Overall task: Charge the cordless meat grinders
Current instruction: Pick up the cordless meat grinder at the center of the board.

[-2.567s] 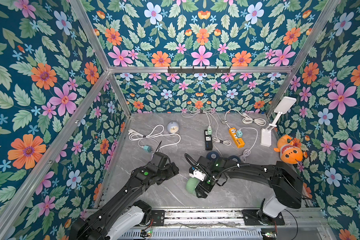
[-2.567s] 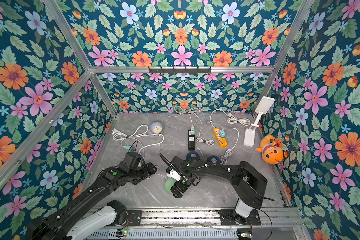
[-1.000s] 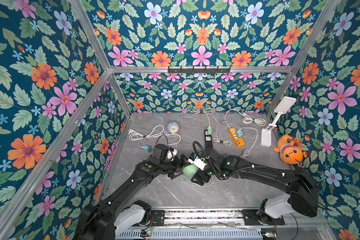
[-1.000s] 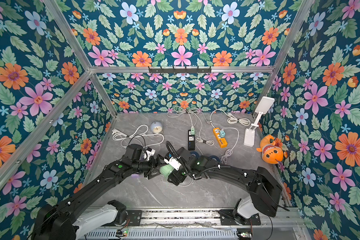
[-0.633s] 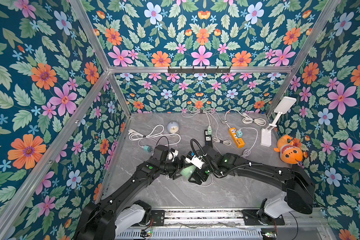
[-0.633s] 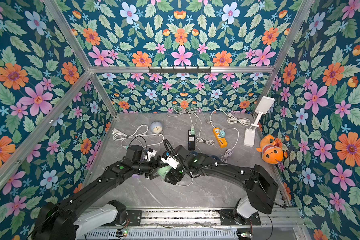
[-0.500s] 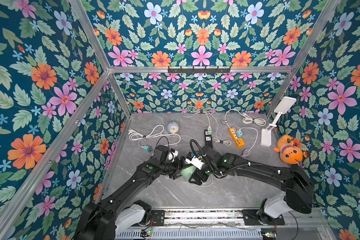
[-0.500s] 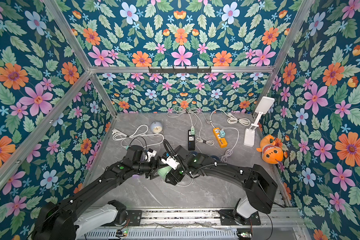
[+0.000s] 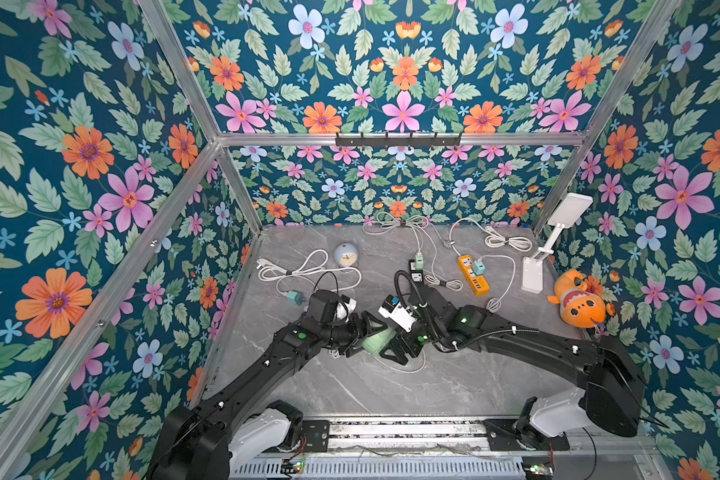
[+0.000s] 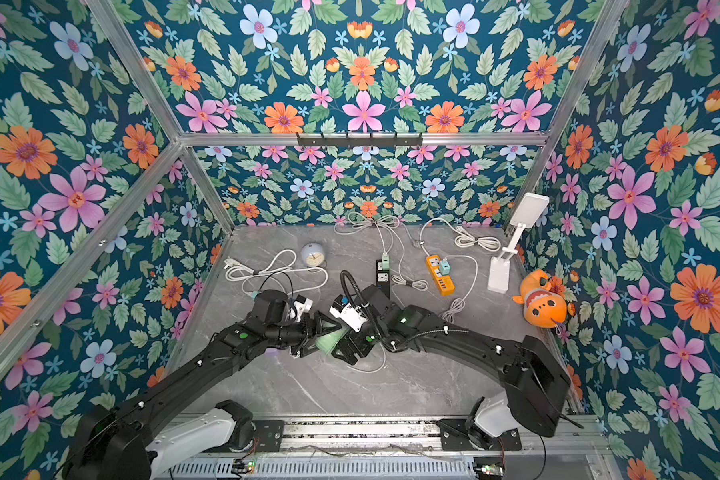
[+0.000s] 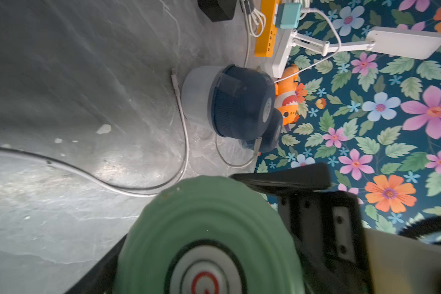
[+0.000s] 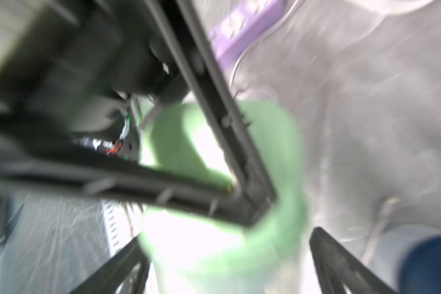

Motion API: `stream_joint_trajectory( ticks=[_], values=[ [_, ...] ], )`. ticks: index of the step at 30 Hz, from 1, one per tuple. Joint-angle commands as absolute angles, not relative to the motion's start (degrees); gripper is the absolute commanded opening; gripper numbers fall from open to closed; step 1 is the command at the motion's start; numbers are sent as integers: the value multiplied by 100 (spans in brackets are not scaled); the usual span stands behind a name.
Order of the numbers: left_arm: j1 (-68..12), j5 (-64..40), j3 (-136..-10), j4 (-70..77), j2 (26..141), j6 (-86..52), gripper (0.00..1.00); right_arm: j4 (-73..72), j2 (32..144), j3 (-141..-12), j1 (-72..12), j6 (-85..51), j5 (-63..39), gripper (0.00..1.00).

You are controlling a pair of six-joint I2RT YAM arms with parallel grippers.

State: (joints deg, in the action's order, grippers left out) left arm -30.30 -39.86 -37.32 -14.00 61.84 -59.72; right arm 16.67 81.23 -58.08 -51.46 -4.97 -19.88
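Note:
The mint green meat grinder [image 9: 376, 341] [image 10: 328, 338] hangs above the table's middle, between both arms. My left gripper [image 9: 364, 340] is shut on it. Its round button faces the left wrist camera, and the grinder [image 11: 209, 229] fills the lower middle of that view. In the right wrist view the left gripper's black fingers cross the grinder [image 12: 278, 152]. My right gripper [image 9: 391, 343] stands open around the grinder's other end, its fingers [image 12: 341, 267] apart from it. Two navy grinders [image 11: 239, 101] stand on the table; the right arm hides them in both top views.
A thin white cable [image 11: 182, 122] with a loose plug end lies beside the navy grinders. Further back are an orange power strip [image 9: 472, 274], a black power strip [image 9: 414, 270], a pale blue clock [image 9: 346, 254], a white lamp [image 9: 533, 270], coiled white cords [image 9: 304, 270] and an orange plush [image 9: 580, 305].
The right arm carried the green grinder from the front up to the left gripper. The left jaws closed on it, and the right jaws have now opened off it.

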Motion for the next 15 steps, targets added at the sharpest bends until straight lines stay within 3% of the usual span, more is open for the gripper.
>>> stream_joint_trajectory(
  ticks=[1, 9, 15],
  values=[
    [-3023, -3070, -4033, -1758, 6376, -5396, 54, 1240, 7697, -5586, -5081, -693, -1720, 99],
    [-3190, -212, -4894, -2753, 7036, -4669, 53, 1222, 6586, -4914, -5010, -827, -1128, 99],
    [-4028, 1779, -5559, -2845, 7608, -4655, 53, 1025, 6294, -4510, -5003, -1008, -1015, 99]
  ],
)
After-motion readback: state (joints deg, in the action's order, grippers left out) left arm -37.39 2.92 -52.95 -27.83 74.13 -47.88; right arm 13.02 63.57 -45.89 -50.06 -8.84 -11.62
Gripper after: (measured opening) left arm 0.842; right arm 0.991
